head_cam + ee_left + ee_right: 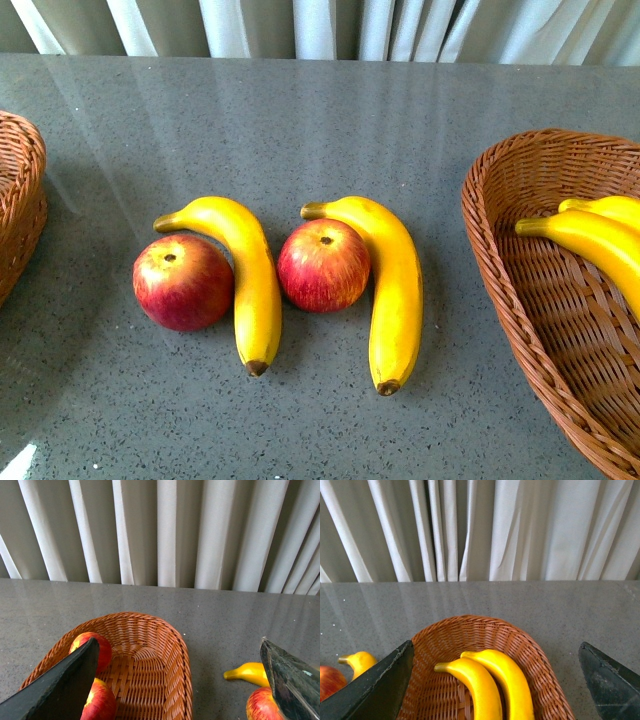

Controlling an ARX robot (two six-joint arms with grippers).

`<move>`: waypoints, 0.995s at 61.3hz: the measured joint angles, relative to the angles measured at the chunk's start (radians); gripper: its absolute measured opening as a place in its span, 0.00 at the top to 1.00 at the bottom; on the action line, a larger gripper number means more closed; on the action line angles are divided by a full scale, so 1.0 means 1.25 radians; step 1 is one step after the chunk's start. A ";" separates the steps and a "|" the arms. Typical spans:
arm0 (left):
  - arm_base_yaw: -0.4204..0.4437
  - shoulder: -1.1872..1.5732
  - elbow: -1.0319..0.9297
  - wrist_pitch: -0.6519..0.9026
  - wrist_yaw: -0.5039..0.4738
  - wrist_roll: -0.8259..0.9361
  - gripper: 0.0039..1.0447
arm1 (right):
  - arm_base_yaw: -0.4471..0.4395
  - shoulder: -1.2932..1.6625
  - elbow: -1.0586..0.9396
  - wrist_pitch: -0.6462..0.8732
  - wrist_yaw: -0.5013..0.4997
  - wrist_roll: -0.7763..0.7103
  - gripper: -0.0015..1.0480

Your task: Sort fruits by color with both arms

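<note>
In the front view two red apples [183, 282] [323, 265] lie mid-table, each with a yellow banana [250, 275] [393, 285] curved along its right side. Neither arm shows there. Two more bananas [600, 235] lie in the right wicker basket [500, 270]. In the left wrist view my left gripper [180, 680] is open above the left basket [165, 645], which holds two apples [102, 647] [102, 702]; a table apple [260, 707] and banana tip [245, 672] show beside it. In the right wrist view my right gripper [495, 682] is open above the basket [540, 655] with two bananas [475, 685] [510, 680].
The left basket's edge [20, 200] shows at the table's far left in the front view. White curtains [330, 25] hang behind the grey table [320, 130]. A banana tip [357, 661] and an apple [330, 680] show beside the right basket.
</note>
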 joint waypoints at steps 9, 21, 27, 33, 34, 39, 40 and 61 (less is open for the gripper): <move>0.000 0.000 0.000 0.000 0.000 0.000 0.09 | 0.000 0.000 0.000 0.000 0.000 0.000 0.09; 0.000 0.000 0.000 0.000 0.000 0.000 0.09 | 0.000 0.000 0.000 0.000 0.000 0.000 0.09; 0.000 0.000 0.000 0.000 0.000 0.000 0.09 | 0.000 0.000 0.000 0.000 0.000 0.000 0.09; 0.000 0.000 0.000 0.000 0.000 0.000 0.09 | 0.000 0.000 0.000 0.000 0.000 0.000 0.09; 0.000 0.000 0.000 0.000 0.000 0.000 0.09 | 0.000 0.000 0.000 0.000 0.000 0.000 0.09; 0.000 0.000 0.000 0.000 0.000 0.000 0.09 | 0.000 0.000 0.000 0.000 0.000 0.000 0.09; 0.000 0.000 0.000 0.000 0.000 0.000 0.09 | 0.000 0.000 0.000 0.000 0.000 0.000 0.09; 0.009 0.017 0.010 -0.032 0.034 0.003 0.09 | 0.000 0.000 0.000 0.000 0.000 0.000 0.09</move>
